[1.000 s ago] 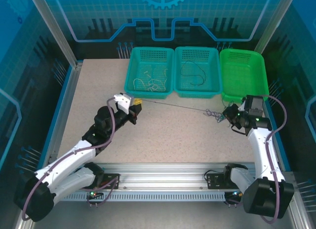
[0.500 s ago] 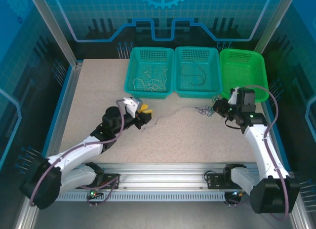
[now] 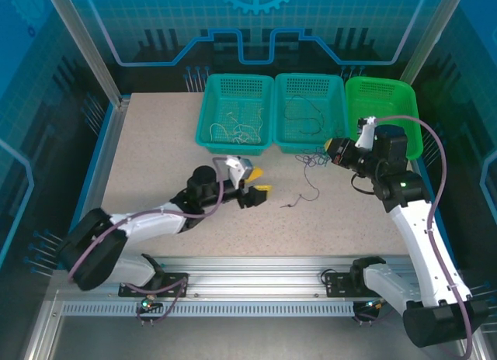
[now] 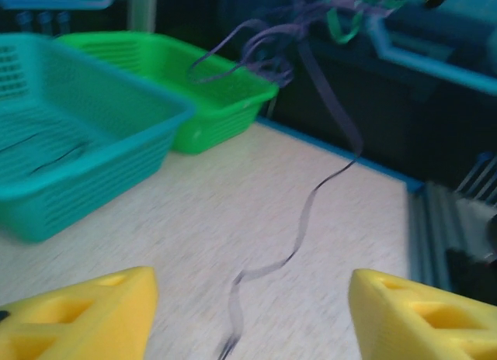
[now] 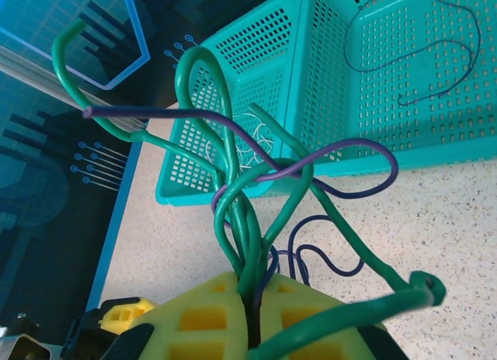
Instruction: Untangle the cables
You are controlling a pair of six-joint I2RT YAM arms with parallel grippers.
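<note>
Left wrist view gives what the top view hardly shows: the left gripper (image 4: 248, 321) is opened wide with nothing held, and one purple wire (image 4: 299, 220) is seen rising from the table (image 3: 155, 143). In the right wrist view the right gripper (image 5: 252, 302) is shown closed tightly on the cables (image 5: 242, 236), which are lifted before the baskets. From above, whitish wires (image 3: 233, 129) are seen in the left teal basket (image 3: 239, 77), dark wires (image 3: 303, 115) in the middle teal basket (image 3: 311, 77), and the green basket (image 3: 380, 81) is placed rightmost.

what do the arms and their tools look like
Left arm and right arm: white shells, black joints, a thick purple cable looped along each. Left tool and right tool have chunky yellow wedge fingers with cut-out windows.
</note>
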